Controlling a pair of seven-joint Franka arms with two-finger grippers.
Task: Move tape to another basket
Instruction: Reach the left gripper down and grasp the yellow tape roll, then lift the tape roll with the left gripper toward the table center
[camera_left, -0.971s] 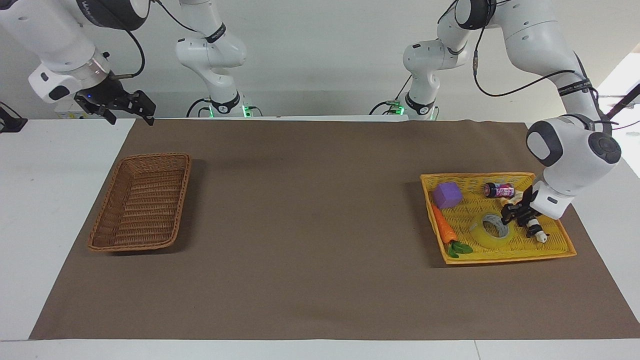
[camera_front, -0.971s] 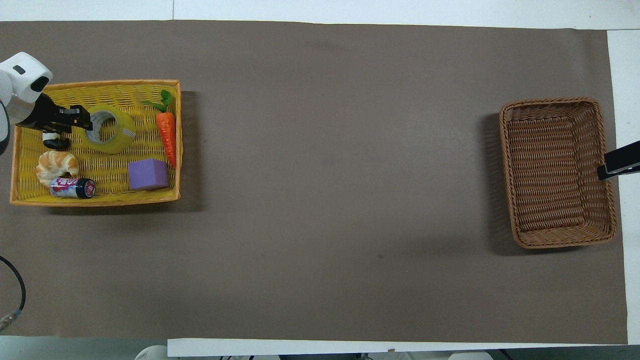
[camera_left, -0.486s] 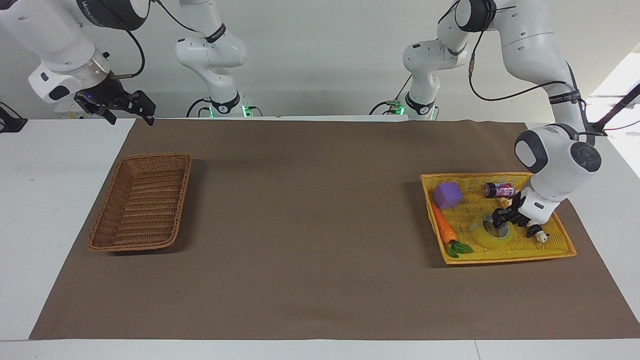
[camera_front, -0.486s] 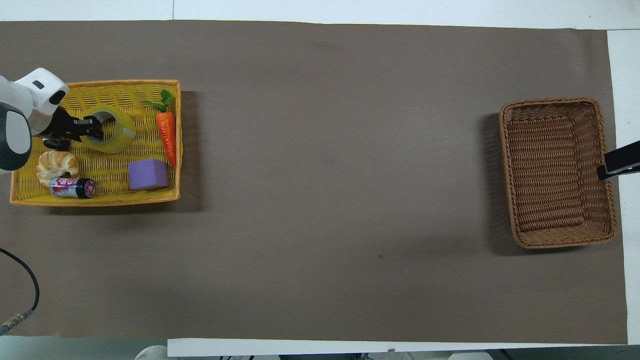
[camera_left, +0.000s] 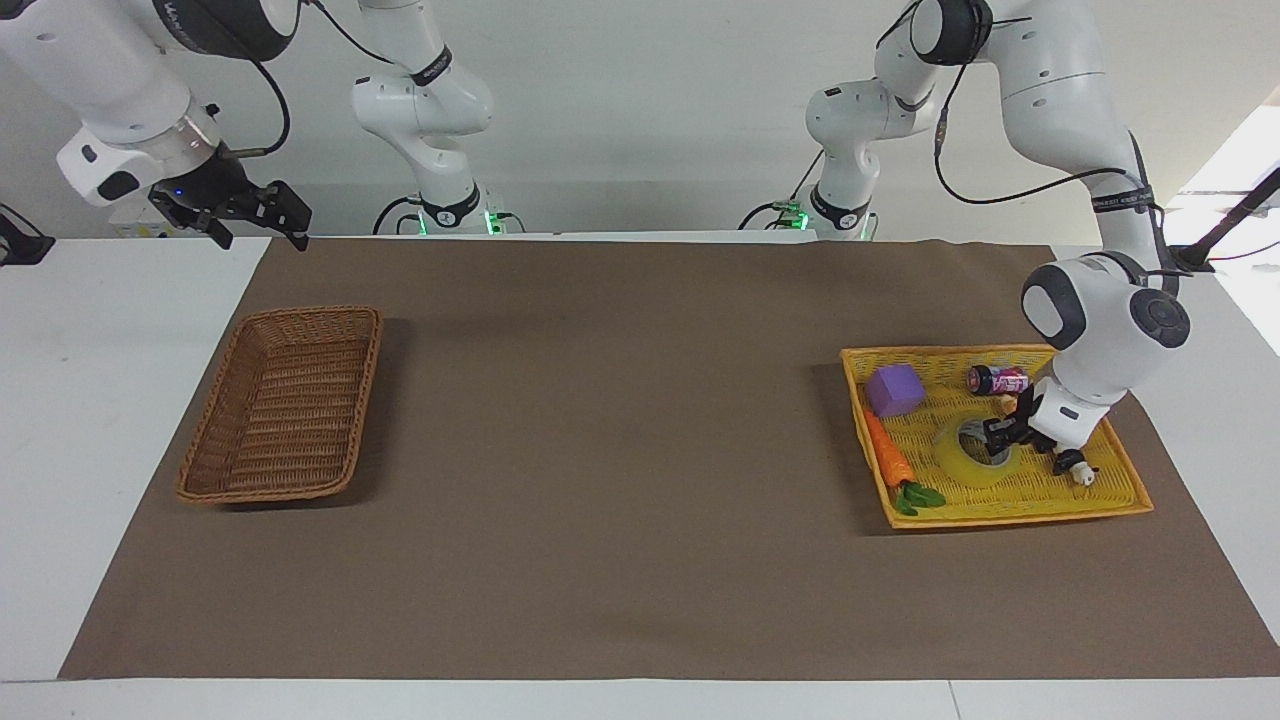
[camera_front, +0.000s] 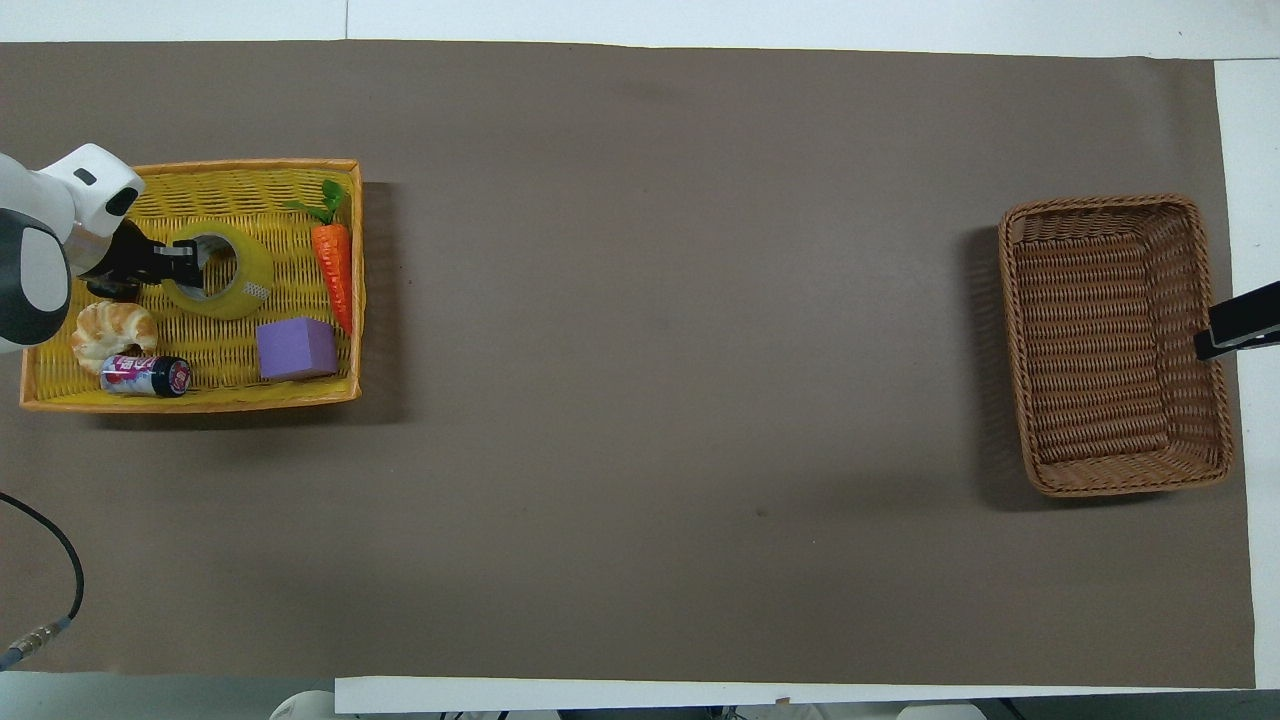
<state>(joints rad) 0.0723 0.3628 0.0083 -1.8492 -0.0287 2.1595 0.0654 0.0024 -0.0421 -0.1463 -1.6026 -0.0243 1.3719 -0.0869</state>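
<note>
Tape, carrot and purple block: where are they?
tape (camera_front: 243, 262), overhead view, on its yellow ring.
carrot (camera_front: 333, 268), overhead view, on its orange body.
purple block (camera_left: 894, 389), facing view, on its top face.

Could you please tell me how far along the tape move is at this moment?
Done: the left gripper has reached into the yellow tray-basket and shut on the wall of the tape roll, one finger in its core. In hand: that grip, with the roll apparently not lifted out yet. Left: the lift, the carry across the table and the drop into the brown wicker basket. The right gripper waits open.
</note>
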